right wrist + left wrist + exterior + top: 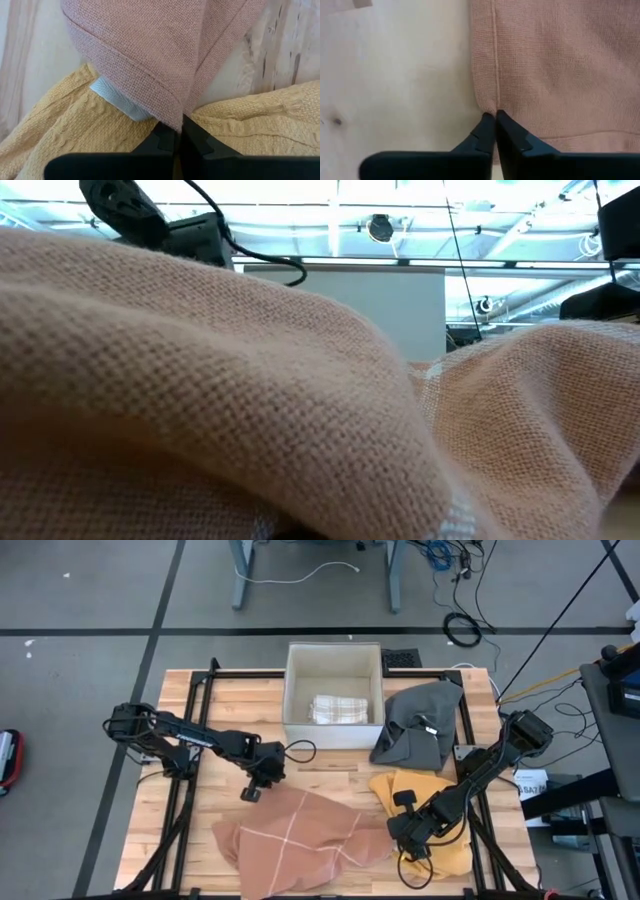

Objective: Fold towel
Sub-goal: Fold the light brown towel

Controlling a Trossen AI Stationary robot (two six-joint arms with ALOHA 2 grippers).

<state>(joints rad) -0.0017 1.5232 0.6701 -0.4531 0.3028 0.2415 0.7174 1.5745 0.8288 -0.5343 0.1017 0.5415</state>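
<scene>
From above, the salmon-pink woven towel with pale stripes (pixel 296 840) lies rumpled at the near edge of the wooden slatted table (pixel 330 762). Only the wrist views show the grips: the left gripper (pixel 494 116) is closing on the towel's far corner, the right gripper (pixel 179 123) pinches its hem over a mustard-yellow knitted cloth (pixel 65 135). The low view is mostly blocked by towel.

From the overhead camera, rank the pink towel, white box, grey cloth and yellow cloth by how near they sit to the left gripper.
Measured from the left gripper, closing on the pink towel's corner:
1. pink towel, being pinched at its corner nearest the left arm.
2. white box, at the table's far edge, middle.
3. yellow cloth and grey cloth, both on the right side, too close to call.
</scene>
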